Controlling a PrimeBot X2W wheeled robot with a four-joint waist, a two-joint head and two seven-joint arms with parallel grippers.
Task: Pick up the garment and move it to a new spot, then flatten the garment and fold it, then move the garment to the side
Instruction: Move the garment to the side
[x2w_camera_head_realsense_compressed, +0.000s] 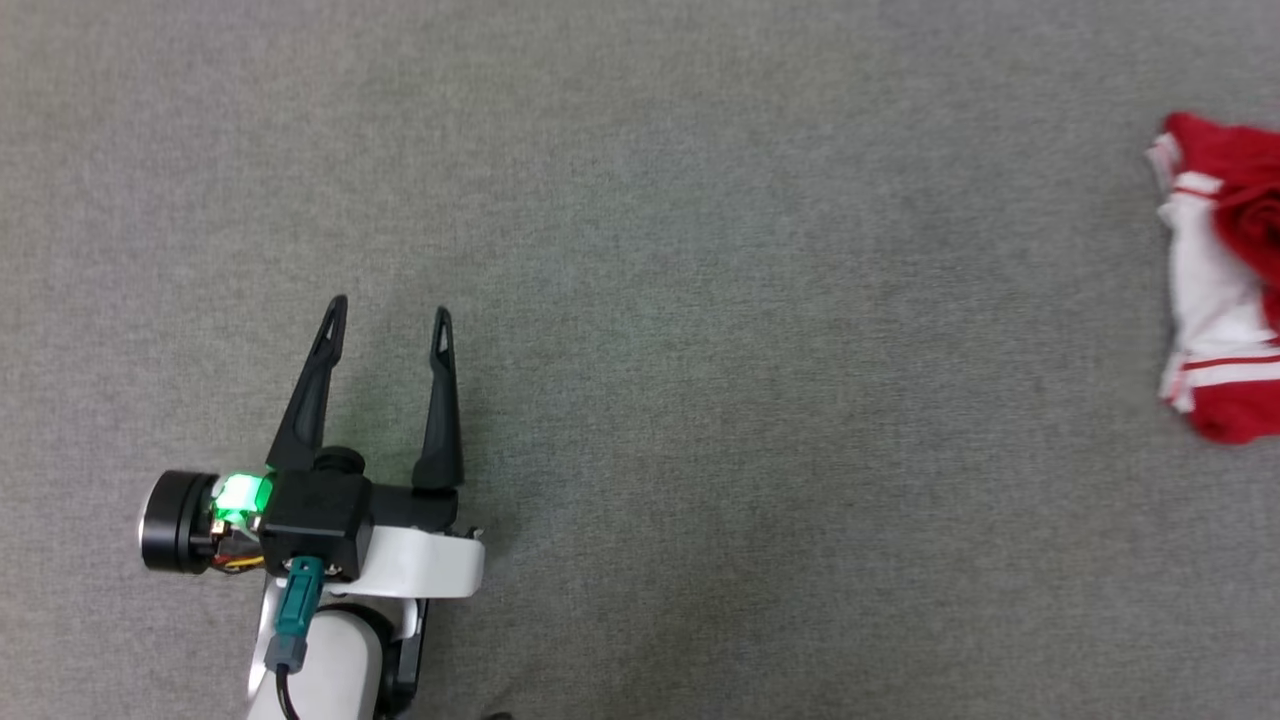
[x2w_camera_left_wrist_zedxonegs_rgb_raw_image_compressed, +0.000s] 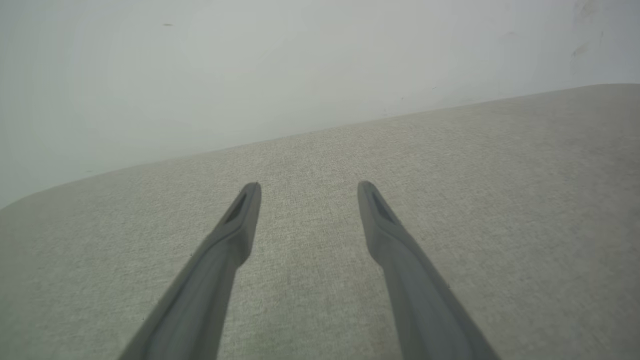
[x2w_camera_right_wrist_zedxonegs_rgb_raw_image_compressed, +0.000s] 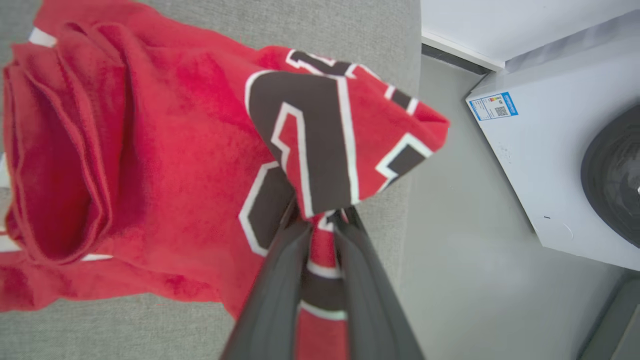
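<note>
The garment (x2w_camera_head_realsense_compressed: 1225, 280), a red T-shirt with white sleeve ends and stripe trim, lies crumpled at the far right edge of the head view, partly cut off by the frame. In the right wrist view the garment (x2w_camera_right_wrist_zedxonegs_rgb_raw_image_compressed: 165, 165) shows large dark-and-white lettering, and my right gripper (x2w_camera_right_wrist_zedxonegs_rgb_raw_image_compressed: 320, 222) is shut on a fold of it by the table's right edge. Far to the left, my left gripper (x2w_camera_head_realsense_compressed: 388, 315) hovers open over bare grey cloth, nothing between its fingers. In its own wrist view, the left gripper (x2w_camera_left_wrist_zedxonegs_rgb_raw_image_compressed: 309, 187) points toward the table's far edge.
A grey fabric table (x2w_camera_head_realsense_compressed: 700, 300) carries everything. Off its right edge I see pale floor (x2w_camera_right_wrist_zedxonegs_rgb_raw_image_compressed: 460, 280) and a white washing machine (x2w_camera_right_wrist_zedxonegs_rgb_raw_image_compressed: 555, 165) with a dark round door. A pale wall (x2w_camera_left_wrist_zedxonegs_rgb_raw_image_compressed: 250, 65) rises behind the table's far edge.
</note>
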